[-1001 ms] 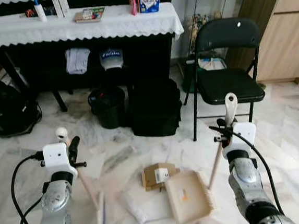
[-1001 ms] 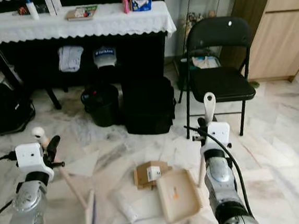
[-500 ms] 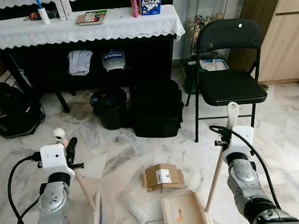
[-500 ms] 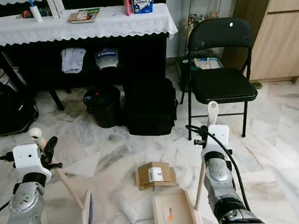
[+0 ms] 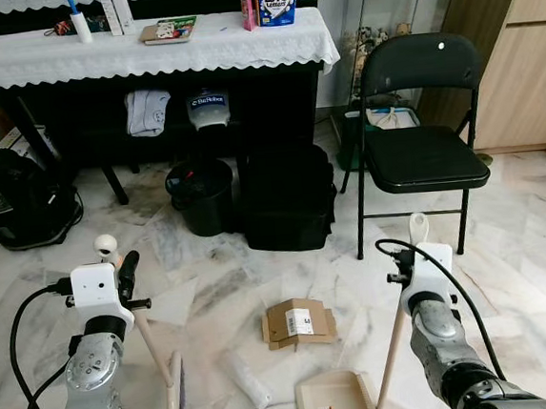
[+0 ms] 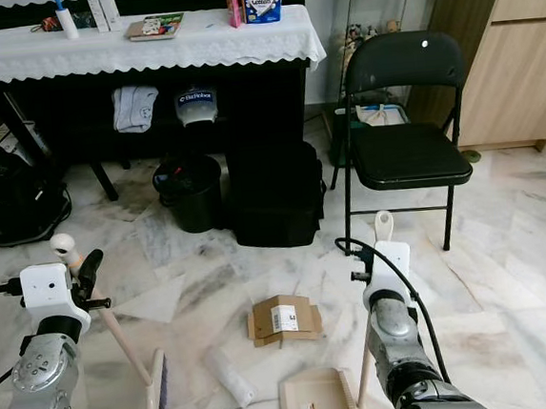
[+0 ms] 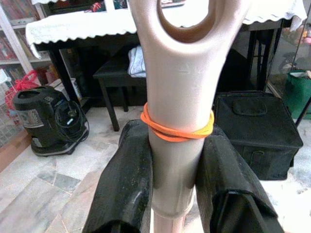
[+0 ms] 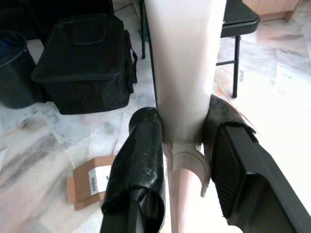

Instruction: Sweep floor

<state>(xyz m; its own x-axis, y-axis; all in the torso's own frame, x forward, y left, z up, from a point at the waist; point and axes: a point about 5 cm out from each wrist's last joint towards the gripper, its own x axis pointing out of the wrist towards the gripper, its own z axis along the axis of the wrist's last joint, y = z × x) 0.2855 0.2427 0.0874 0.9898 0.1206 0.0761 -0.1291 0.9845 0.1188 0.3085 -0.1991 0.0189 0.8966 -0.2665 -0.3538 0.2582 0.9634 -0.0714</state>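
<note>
- My left gripper [image 7: 175,170] had its fingers clamped on the broom handle [image 7: 177,87]; brush head on the floor left of the cardboard scrap [image 5: 298,323].
- My right gripper [image 8: 184,165] gripped the dustpan handle [image 8: 187,68]; dustpan [image 5: 336,400] lay just in front of the scrap, nearer me.
- Risk: the scrap and white wrapper [image 5: 245,379] skid past the pan if swept at a wrong angle.

Both silver arms are raised in front of the body, forearms angled up, with black cables looping off the wrists. The left gripper [image 7: 172,160] has its two black fingers [image 7: 127,179] pressed tight on either side of a handle. Same deal on the right gripper [image 8: 182,145], black fingers [image 8: 141,155] clamped against the sides of its handle.
</note>
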